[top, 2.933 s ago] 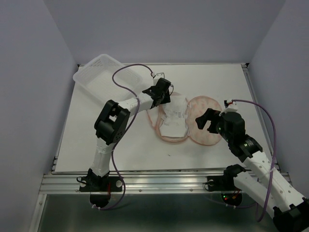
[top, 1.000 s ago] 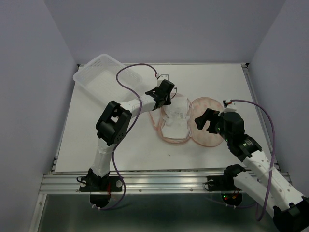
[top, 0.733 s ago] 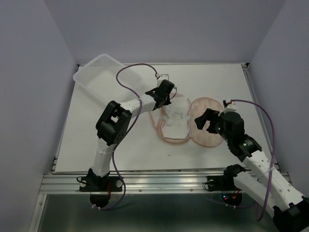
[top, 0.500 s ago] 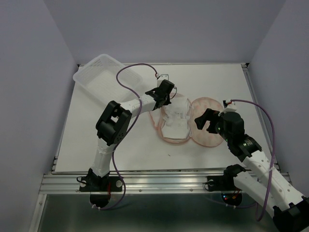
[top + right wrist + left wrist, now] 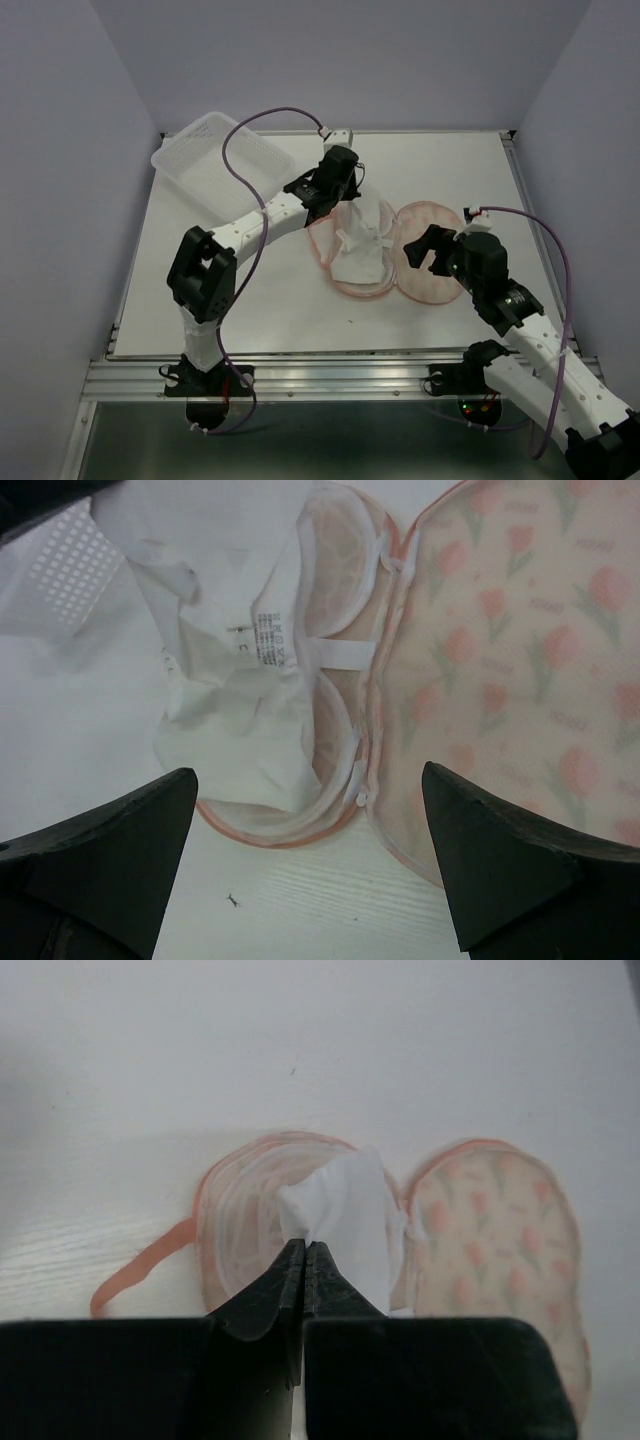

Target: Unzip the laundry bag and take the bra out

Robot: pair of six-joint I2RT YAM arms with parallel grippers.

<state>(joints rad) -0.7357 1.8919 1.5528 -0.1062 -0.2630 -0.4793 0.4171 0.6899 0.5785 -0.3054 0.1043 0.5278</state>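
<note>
The peach-pink laundry bag lies open flat at mid-table, its patterned half on the right and the other half under the bra. The white bra rises from the left half, its far end pulled up. My left gripper is shut on that end; the left wrist view shows the jaws pinching the white fabric above the bag. My right gripper hovers open and empty over the bag's near end, with the bra and the patterned half below its fingers.
A clear plastic tray sits at the far left corner of the table. The bag's thin pink loop trails left of the pouch. Grey walls stand on both sides and at the back.
My left gripper has risen and moved back toward the far side, drawing the bra's end up out of the bag's left half. The right arm has not moved.
</note>
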